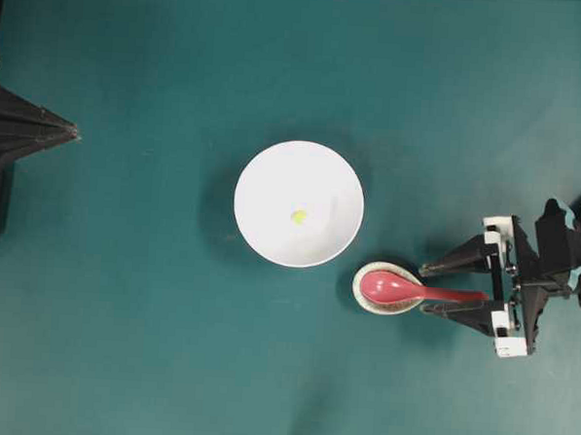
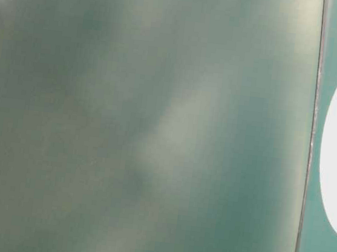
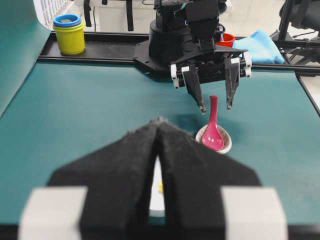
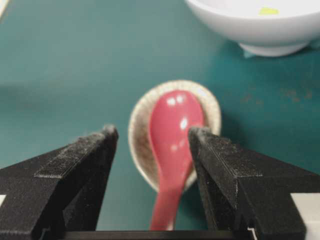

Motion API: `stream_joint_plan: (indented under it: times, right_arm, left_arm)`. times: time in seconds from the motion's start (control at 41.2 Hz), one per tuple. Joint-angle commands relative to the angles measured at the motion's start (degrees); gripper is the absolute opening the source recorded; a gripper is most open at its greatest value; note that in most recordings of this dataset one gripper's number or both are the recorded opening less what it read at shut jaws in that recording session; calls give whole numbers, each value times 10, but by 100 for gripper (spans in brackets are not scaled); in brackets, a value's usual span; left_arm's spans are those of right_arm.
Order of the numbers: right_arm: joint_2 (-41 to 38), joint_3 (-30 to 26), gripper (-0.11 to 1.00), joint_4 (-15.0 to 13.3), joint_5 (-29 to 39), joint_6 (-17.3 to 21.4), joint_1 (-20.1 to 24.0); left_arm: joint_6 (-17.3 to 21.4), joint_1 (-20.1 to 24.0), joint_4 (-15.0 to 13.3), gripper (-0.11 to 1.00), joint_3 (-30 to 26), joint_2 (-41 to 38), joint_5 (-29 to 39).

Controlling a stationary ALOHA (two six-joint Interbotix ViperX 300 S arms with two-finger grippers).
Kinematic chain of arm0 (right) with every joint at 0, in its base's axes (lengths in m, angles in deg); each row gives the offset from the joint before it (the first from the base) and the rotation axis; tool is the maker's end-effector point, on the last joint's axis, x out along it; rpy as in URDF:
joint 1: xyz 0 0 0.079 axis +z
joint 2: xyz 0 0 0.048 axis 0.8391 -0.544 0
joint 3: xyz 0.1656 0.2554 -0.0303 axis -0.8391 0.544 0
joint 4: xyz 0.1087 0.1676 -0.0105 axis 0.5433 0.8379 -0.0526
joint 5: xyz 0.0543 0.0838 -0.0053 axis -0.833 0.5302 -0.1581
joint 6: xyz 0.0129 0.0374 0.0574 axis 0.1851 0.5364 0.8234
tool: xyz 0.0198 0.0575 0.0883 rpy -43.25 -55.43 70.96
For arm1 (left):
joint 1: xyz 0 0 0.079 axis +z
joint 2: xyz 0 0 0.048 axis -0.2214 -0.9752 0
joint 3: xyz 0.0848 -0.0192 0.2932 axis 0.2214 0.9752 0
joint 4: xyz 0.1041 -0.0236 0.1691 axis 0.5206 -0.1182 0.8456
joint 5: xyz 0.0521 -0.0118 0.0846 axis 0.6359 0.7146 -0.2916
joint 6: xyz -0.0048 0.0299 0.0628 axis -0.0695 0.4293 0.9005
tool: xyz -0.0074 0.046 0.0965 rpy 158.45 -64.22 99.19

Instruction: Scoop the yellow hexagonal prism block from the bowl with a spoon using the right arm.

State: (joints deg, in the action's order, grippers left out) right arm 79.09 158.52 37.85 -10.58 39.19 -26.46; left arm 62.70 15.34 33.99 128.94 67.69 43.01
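Covering table point(image 1: 118, 345): teal mat | right claw point(image 4: 152, 137) spread astride spoon point(image 4: 172, 130) | left claw point(image 3: 159, 125) pressed together

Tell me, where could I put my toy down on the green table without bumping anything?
Big bare patches lie between the bowl and the left gripper, and along the table's top and bottom edges. It's crowded right of the bowl: the spoon on its spoon rest, right gripper around the handle.

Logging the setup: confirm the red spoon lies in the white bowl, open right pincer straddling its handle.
Wrong on one point: the spoon lies in the speckled spoon rest beside the bowl, per the overhead view. The open right pincer does straddle its handle.
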Motion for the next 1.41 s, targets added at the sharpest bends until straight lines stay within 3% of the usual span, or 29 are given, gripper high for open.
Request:
stream_joint_plan:
  times: [0.0, 0.729, 1.069, 1.385]
  right_arm:
    - [-2, 3, 61, 5, -16, -1, 10]
    - [-19, 4, 61, 67, 30, 0, 52]
    - [-33, 8, 58, 68, 42, -1, 53]
    - [-34, 6, 55, 67, 40, -25, 53]
  left_arm:
    - [-1, 1, 1, 3, -16, -7, -6]
    - [-1, 1, 1, 3, -15, -8, -4]
    - [-1, 1, 1, 3, -15, -8, -3]
    - [-1, 1, 1, 3, -15, -8, -4]
